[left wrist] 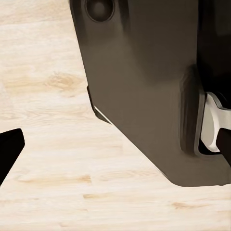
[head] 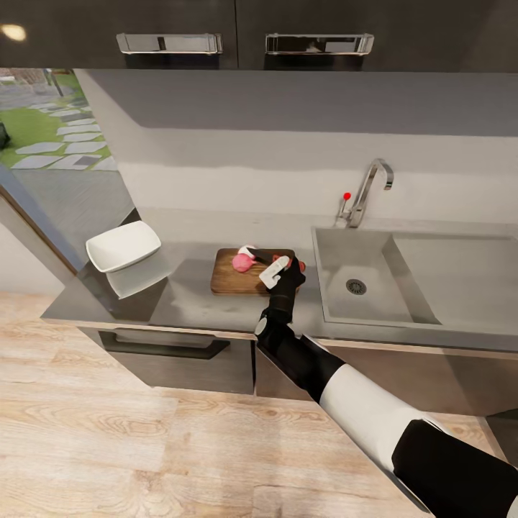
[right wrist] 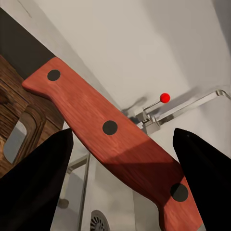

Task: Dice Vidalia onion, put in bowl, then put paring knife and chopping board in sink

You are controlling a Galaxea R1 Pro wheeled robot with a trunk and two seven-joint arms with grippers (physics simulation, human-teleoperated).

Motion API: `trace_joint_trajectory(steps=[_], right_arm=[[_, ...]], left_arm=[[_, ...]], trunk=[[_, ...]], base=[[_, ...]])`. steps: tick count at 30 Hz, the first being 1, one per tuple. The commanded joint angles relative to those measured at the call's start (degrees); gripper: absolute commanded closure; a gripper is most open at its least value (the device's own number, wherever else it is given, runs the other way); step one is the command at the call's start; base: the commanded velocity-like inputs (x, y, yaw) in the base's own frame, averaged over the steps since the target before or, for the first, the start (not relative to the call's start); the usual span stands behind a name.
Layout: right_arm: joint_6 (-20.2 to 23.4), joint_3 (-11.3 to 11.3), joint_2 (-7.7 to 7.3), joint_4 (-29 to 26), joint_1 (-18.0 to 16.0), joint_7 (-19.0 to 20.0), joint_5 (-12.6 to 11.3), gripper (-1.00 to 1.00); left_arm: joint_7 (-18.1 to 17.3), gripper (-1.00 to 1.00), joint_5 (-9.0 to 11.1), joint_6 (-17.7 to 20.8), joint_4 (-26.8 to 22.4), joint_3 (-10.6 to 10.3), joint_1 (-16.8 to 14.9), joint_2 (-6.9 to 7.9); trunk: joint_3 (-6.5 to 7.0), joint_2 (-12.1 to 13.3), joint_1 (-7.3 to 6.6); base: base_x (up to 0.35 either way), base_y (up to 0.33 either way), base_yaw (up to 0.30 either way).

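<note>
The onion (head: 242, 262) lay as a pink piece on the chopping board (head: 229, 279), toward the board's far middle part. The board was on the grey table (head: 194, 306), between the white bowl (head: 124, 245) on its left side and the sink (head: 360, 280) on its right side.

The right tool (head: 282, 270) was over the near-right corner of the board, so the onion lay just to the left of it and a little farther from the robot. In the right wrist view the paring knife (right wrist: 110, 127) showed its red-brown handle with three dark rivets lying across the space between the two dark fingers (right wrist: 36, 180). The tool seemed to hold the knife by this handle, with its fingers set rather wide on both sides. The blade ran away from the tool toward the board and the onion. I judge that the cutting was in progress, and that the next cut needs the blade to come down over the pink piece. The right arm was the nearer one.

The left tool (left wrist: 9, 149) hung over the wooden floor (left wrist: 53, 125); two dark fingertips showed, one at each side edge, so it was wide open.
</note>
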Motion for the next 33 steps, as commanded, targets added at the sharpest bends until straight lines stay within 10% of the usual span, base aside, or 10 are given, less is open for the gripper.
trace_joint_trajectory(steps=[1, 33], right_arm=[[0.39, 0.12, 0.0, 0.04, -0.06, -0.16, 0.23, 1.0], [0.23, 0.06, 0.0, 0.25, -0.02, -0.11, 0.14, 1.0]], left_arm=[[0.13, -1.0, 0.49, -0.19, 0.06, -0.49, -0.03, -0.02], [0.13, -1.0, 0.49, -0.19, 0.06, -0.49, -0.04, -0.04]], trunk=[[-0.08, -0.09, 0.03], [-0.08, -0.09, 0.03]], base=[[0.0, 0.0, 0.0], [0.03, 0.048, 0.0]])
